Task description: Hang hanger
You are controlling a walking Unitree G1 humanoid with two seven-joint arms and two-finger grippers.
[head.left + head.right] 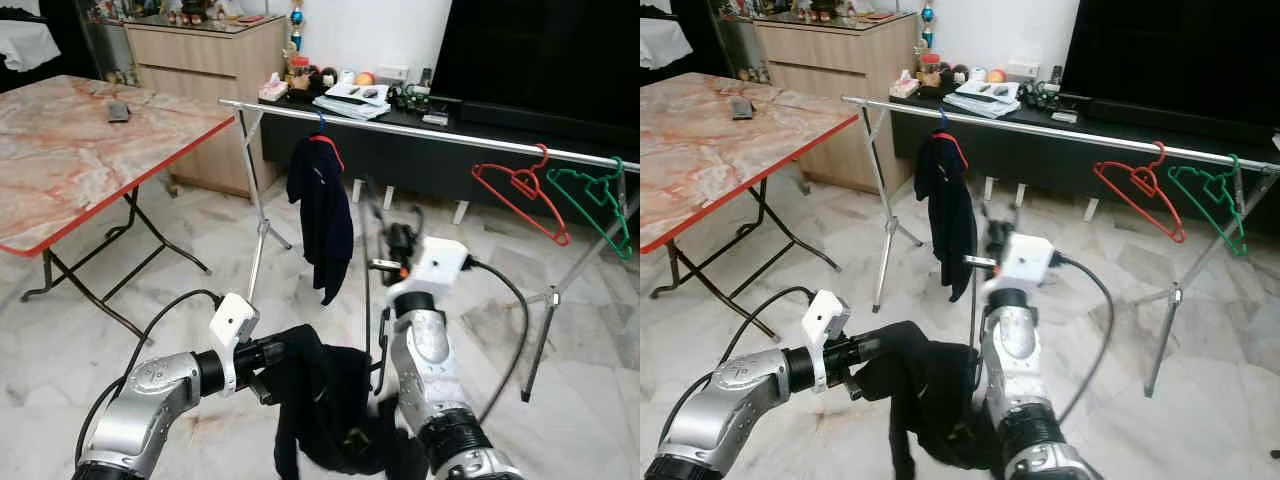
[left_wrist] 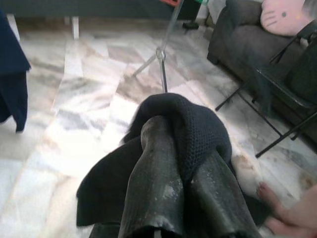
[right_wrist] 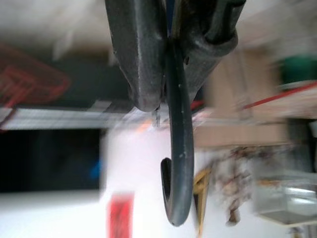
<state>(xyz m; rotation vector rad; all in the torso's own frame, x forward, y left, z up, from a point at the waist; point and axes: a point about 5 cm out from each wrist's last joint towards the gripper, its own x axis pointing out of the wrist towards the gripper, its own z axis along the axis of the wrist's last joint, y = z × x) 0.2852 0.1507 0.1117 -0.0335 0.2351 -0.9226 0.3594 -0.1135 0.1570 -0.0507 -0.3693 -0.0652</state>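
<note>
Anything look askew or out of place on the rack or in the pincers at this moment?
The red hanger and green hanger sit tilted on the rail. The dark garment droops bunched from the left pincer, while the right pincer grips a dark hanger hook.

home living room | marble floor (image 1: pixel 200 230); folding table (image 1: pixel 60 160); clothes rail (image 1: pixel 420 130); sofa (image 2: pixel 247 44)

Right pincer (image 3: pixel 163 74) raised upright, fingers clamped, left pincer (image 2: pixel 183 168) low, fingers closed.

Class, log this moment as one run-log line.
right gripper: shut on black hanger | left gripper: shut on dark garment | rail: ahead, hanger not yet hung
</note>
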